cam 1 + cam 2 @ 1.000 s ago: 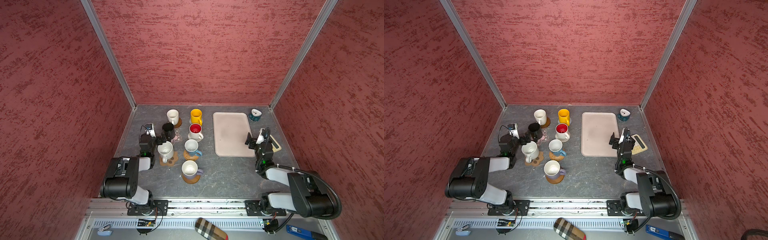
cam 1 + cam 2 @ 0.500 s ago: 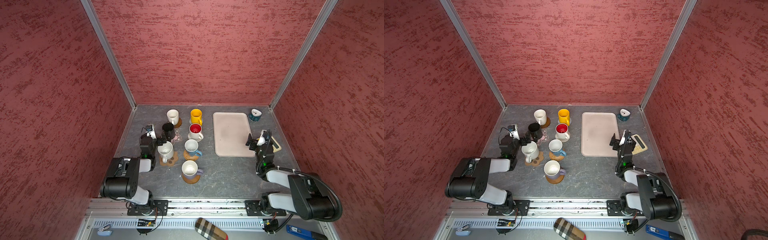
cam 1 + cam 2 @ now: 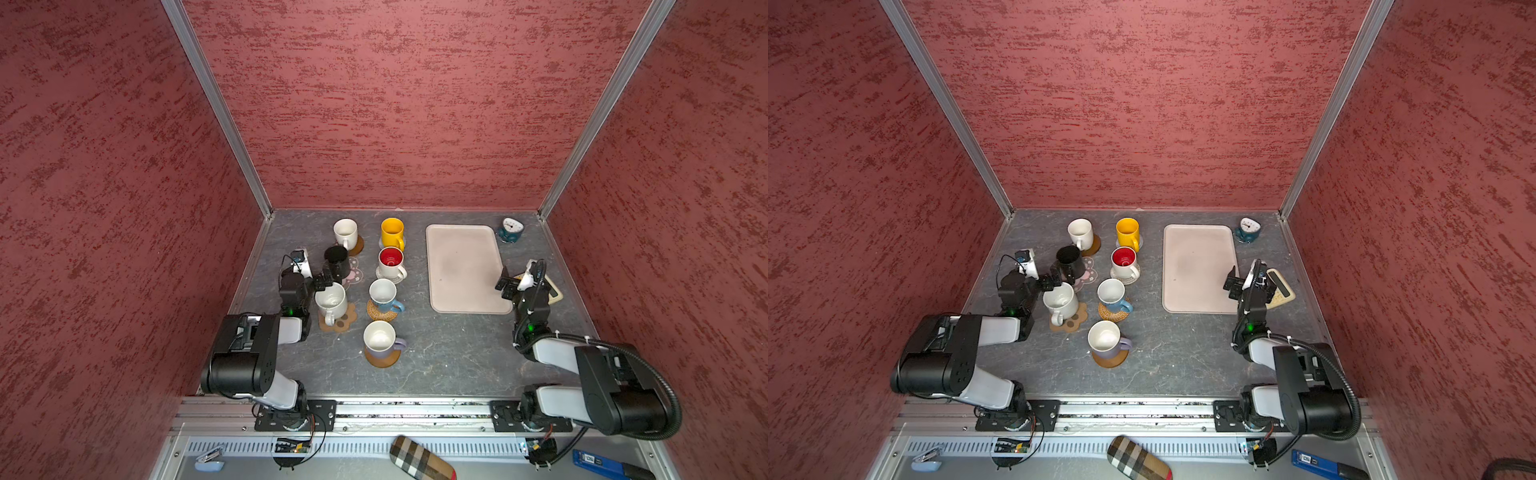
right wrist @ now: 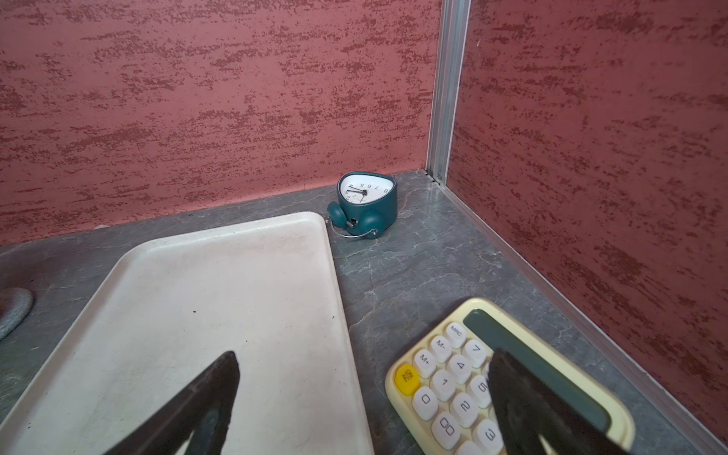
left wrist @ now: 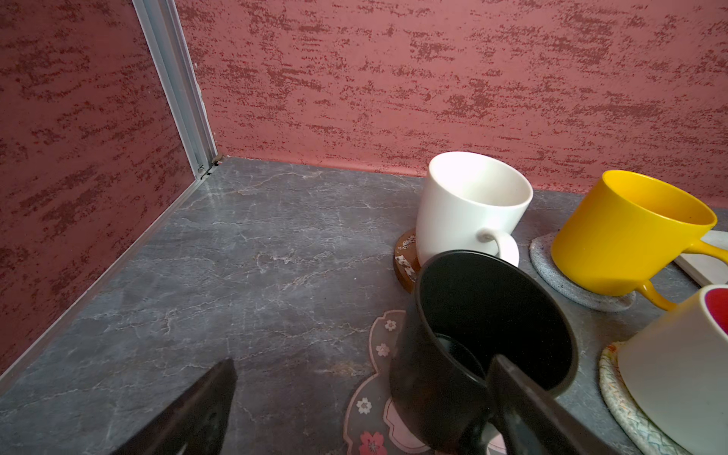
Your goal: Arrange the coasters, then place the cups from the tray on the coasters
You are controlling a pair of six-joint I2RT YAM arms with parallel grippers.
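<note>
1. Slightly further right in both top views than a second before sat the right gripper [image 4: 364,354]. The left gripper [image 5: 362,360] had barely shifted, and nothing on the table had moved.
2. The left gripper's jaws stood wide apart and held nothing. In the left wrist view one finger [image 5: 524,405] overlapped the rim of the black mug [image 3: 336,259]; whether they touched could not be told.
3. The right gripper's jaws also gaped empty, one finger over the tray [image 3: 461,266] and the other over the calculator [image 4: 512,354].
4. The tray lay bare right of centre in both top views, with the clock [image 3: 510,228] near its upper right corner.
5. Left of centre, every mug stood upright on a mat:
   - the black mug on the flower coaster [image 3: 355,272]
   - a white mug [image 3: 345,232] on a wooden disc [image 3: 358,245], at the upper end
   - the yellow mug [image 3: 392,232] on the grey coaster [image 5: 551,272]
   - the red-lined mug [image 3: 390,262] on the beige coaster [image 3: 380,275]
   - the blue-handled mug [image 3: 382,293] on the rattan coaster [image 3: 380,312]
   - a second white mug [image 3: 330,301] on the paw coaster [image 3: 347,319]
   - the lavender-handled mug [image 3: 380,338] on another disc [image 3: 382,360], lowest in the frame
</note>
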